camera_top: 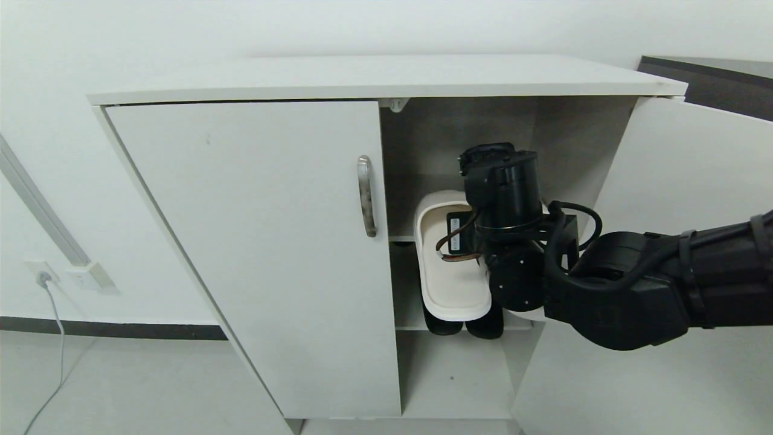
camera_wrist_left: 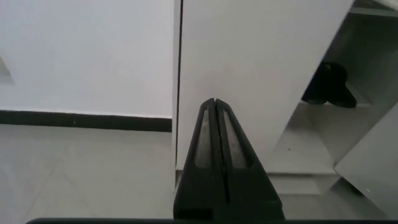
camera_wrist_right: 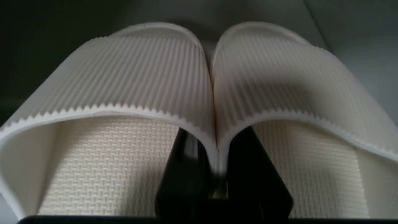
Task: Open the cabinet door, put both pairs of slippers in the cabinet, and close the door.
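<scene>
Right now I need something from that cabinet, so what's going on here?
The robot's right arm is inside the white two-door cabinet, past its open right door. Its jaws are shut on a pair of cream ribbed rubber slippers, held above the black slippers already on a lower shelf. The left jaws are shut on nothing, beside the closed left door.

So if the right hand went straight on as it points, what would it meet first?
Probably the cabinet's back wall; the white slippers clamped in the right hand would touch it first, though depth is unclear.
</scene>
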